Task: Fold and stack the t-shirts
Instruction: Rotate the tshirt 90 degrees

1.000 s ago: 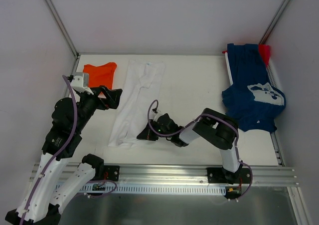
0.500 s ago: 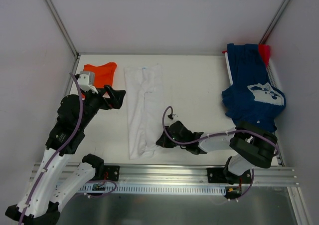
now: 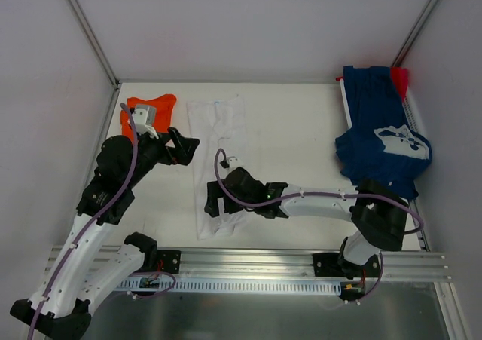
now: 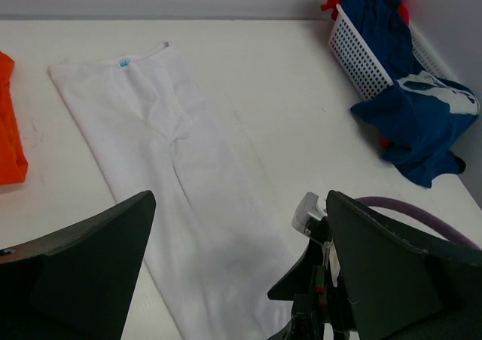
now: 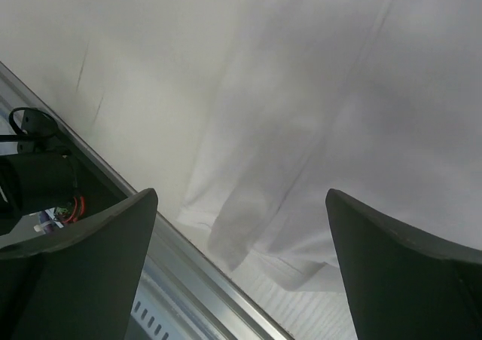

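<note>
Currently: white t-shirt (image 3: 220,148), a long folded strip at the table's (image 3: 301,129) middle-left, seemingly awaiting its crosswise fold; right jaws spread empty over its near end, left jaws agape, idle near the orange t-shirt (image 3: 154,106).

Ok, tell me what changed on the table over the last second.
The right end effector pulled the white shirt's near end rightward, straightening it into a narrow strip, then let go and now stands open over that end. The left end effector, open throughout, barely moved beside the orange shirt. The orange shirt and navy shirt stayed put.
</note>
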Available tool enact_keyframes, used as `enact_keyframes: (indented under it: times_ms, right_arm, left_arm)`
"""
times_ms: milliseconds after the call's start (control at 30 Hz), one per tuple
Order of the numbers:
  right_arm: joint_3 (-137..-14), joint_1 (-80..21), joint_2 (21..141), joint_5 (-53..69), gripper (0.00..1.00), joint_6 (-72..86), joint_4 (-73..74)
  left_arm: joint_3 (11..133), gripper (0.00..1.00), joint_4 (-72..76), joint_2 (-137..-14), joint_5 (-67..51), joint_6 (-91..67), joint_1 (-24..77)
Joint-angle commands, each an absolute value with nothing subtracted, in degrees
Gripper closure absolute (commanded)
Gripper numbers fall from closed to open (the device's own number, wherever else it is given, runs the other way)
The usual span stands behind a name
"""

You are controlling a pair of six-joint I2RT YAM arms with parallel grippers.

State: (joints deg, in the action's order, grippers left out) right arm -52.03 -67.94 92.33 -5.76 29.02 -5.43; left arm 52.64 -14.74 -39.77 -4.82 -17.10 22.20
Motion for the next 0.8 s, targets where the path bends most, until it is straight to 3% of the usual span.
enact_keyframes:
  times_ms: [0,167,233,400,600,767]
  right_arm:
    - [-60.46,-68.12,89.48,-8.78,0.01,21.9,7.62]
    - [-65.12,-68.11,80.88,-15.28,0.01,19.69,21.84]
    - [-64.08,-68.03,76.84,-20.37,0.0,19.77,25.82]
    - [-50.5,-67.42,59.99,-26.45,0.0,24.86,31.55]
    - [-36.49,-67.06,47.21,-25.4,0.01,31.64,26.82]
    - [-34.11,-66.53,48.07,-24.09,0.01,32.26,24.98]
  left_arm:
    - [55.89,0.01,-12.21,-38.77,-9.4,-17.22,22.85]
    - [53.98,0.03,-21.34,-37.54,-6.08,-28.81,23.2]
    - [47.16,0.05,-24.86,-35.52,-3.7,-34.35,24.08]
    - [31.85,0.08,-29.34,-29.09,1.56,-44.71,28.38]
    - [25.58,0.09,-32.43,-38.98,14.31,-58.24,48.05]
    - [23.74,0.06,-32.61,-45.97,22.83,-71.07,63.16]
